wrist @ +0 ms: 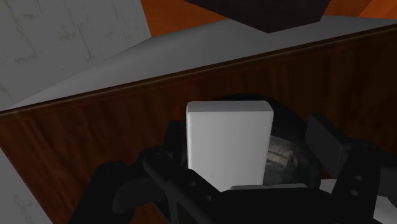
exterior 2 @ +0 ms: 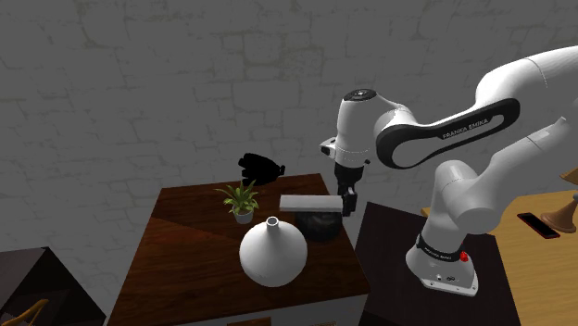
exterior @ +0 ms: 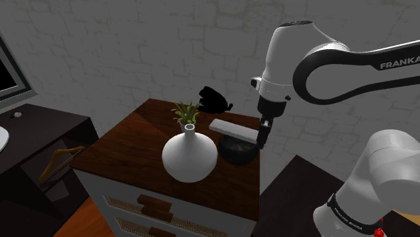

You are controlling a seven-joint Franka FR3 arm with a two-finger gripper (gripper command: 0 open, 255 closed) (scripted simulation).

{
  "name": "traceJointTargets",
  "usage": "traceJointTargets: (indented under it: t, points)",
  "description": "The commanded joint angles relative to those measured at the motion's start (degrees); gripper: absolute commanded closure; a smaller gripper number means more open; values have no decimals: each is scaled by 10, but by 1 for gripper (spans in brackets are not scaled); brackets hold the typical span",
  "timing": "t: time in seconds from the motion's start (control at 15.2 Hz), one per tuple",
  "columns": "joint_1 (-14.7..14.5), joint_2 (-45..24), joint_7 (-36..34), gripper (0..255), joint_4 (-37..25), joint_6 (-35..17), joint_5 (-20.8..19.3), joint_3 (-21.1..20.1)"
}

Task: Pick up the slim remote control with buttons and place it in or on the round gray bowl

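Noting the tool [exterior: 264, 137] open: in the wrist view we see its fingers [wrist: 326, 145] apart, one standing clear of the grey remote control [exterior: 232, 129] between them. The remote lies flat, one end at the fingertips, the rest reaching away from the tool over the dark round bowl [exterior: 237, 153] just below. We cannot tell if it touches the rim. A white vase [exterior: 189, 156] stands beside the bowl on the wooden worktop [exterior: 134, 148].
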State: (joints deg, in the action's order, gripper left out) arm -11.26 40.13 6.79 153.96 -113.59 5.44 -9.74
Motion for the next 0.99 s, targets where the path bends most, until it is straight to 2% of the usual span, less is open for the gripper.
traceJointTargets:
  t: [0.0, 0.13, 0.4, 0.92]
  points:
    - [0, 0, 0, 0, 0, 0, 0, 0]
    - [0, 0, 0, 0, 0, 0, 0, 0]
    - [2, 14, 0, 0, -65, 79, -5, 6]
    - [2, 14, 0, 0, -65, 79, -5, 6]
